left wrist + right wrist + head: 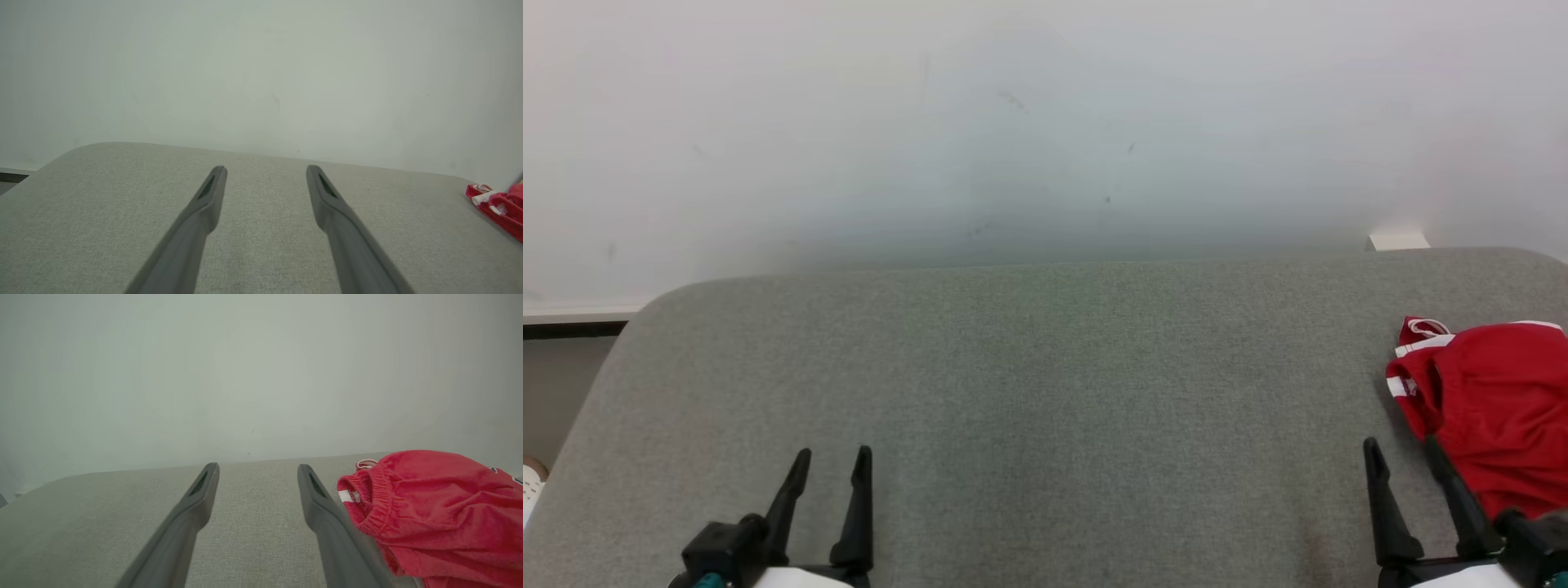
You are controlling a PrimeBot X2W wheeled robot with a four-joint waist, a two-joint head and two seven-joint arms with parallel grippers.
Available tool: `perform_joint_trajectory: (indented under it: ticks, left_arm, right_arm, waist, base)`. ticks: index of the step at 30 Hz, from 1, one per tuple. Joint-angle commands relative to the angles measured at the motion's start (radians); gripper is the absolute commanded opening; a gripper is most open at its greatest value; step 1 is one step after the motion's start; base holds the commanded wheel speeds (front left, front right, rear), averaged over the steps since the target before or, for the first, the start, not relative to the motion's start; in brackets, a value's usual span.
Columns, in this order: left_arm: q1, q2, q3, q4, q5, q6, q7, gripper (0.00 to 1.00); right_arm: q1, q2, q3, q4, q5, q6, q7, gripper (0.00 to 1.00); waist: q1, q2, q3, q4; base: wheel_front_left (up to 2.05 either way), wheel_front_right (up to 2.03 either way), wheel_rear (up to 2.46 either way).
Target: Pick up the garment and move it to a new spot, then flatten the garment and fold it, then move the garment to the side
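Observation:
A red garment [1490,408] with white trim lies bunched at the right edge of the grey fabric surface [1045,392]; part of it runs out of the head view. My right gripper [1403,451] stands open just left of it, its right finger beside the cloth, with nothing between the fingers. The right wrist view has the garment [437,514] lying against that finger, its elastic waistband facing left. My left gripper [833,459] is open at the lower left, far from the cloth. From the left wrist view the garment [496,204] is a red patch at the far right.
A pale wall [1045,122] rises right behind the grey surface. A small white block [1398,241] sits at the back right edge. The surface's rounded left corner drops to a dark gap [572,328] and the floor.

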Motion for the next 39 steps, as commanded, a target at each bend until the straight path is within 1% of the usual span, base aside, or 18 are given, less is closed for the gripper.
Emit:
perform_joint_trajectory:
  ticks: [1, 4, 16, 39]
  left_arm:
    - [0.011, 0.0, -0.004, 0.0, 0.018, -0.002, 0.0, 1.0]
    - [0.009, -0.001, -0.01, 0.002, 0.027, -0.001, 0.0, 1.0]
    - [-0.015, -0.004, -0.03, -0.004, 0.055, -0.001, 0.0, 1.0]
    - [-0.016, -0.005, -0.031, 0.011, 0.035, -0.001, 0.0, 1.0]
  right_arm:
    - [0.004, 0.005, 0.009, 0.013, -0.008, -0.003, -0.006, 1.0]
    - [-0.003, 0.013, 0.013, 0.032, -0.005, -0.003, -0.007, 1.0]
    - [0.008, 0.034, 0.028, 0.045, -0.031, -0.003, -0.008, 1.0]
    - [0.0, 0.044, 0.041, 0.051, -0.02, -0.003, -0.008, 1.0]
  waist:
    - [0.0001, 0.0, 0.003, -0.001]
    - [0.0001, 0.0, 0.006, 0.002]
    - [0.0001, 0.0, 0.002, 0.0]
    - [0.0001, 0.0, 0.007, -0.009]
  base:
    - [0.0, 0.0, 0.0]
    - [0.0, 0.0, 0.0]
    - [0.0, 0.0, 0.0]
    - [0.0, 0.0, 0.0]
